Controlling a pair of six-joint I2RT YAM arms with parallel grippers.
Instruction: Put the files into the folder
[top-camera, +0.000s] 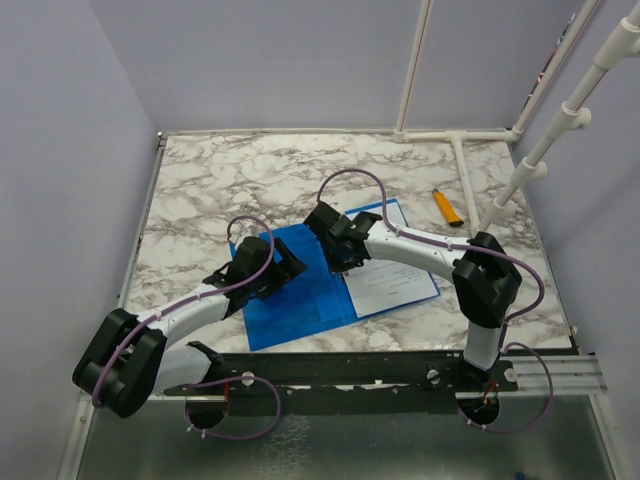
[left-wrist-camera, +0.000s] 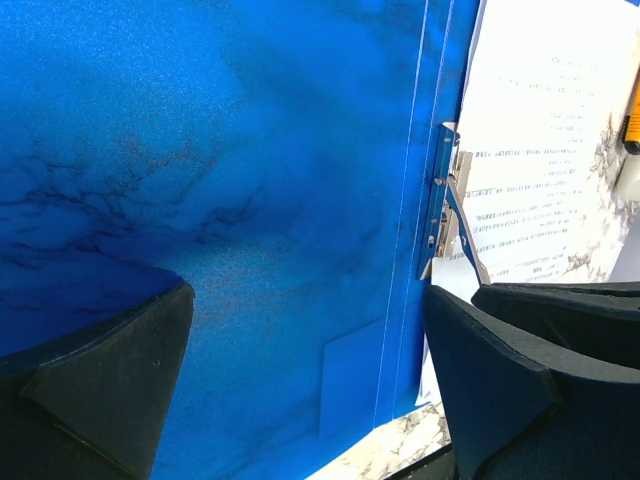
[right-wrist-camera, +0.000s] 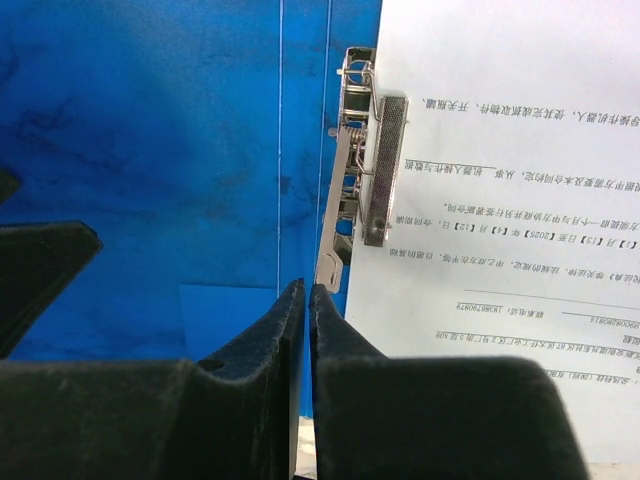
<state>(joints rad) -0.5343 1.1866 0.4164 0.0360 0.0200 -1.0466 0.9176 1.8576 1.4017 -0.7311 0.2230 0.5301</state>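
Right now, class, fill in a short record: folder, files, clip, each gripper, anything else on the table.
Folder: blue folder, open flat on marble table
Files: printed sheet on its right half
Clip: metal clip, pad over the sheet's edge
Left gripper: open, above the left cover
Right gripper: nearly shut, tips at the clip's lever end
Other: orange pen-like object, apart from the folder

From above, the right arm's black two-finger gripper (top-camera: 343, 258) covers the spine of the flat, glossy bright-blue plastic folder (top-camera: 300, 295). The arm also hides the middle part of the white printed paper sheets (top-camera: 395, 283), whose text is too small to read. The left black gripper (top-camera: 288, 268) hides the folder's far left corner. In the right wrist view, the silver metal clip (right-wrist-camera: 358, 170) disappears at its near end behind the fingertips, and whether they pinch it is unclear. A small orange stick-shaped object (left-wrist-camera: 633, 108) lies to the right of the folder.
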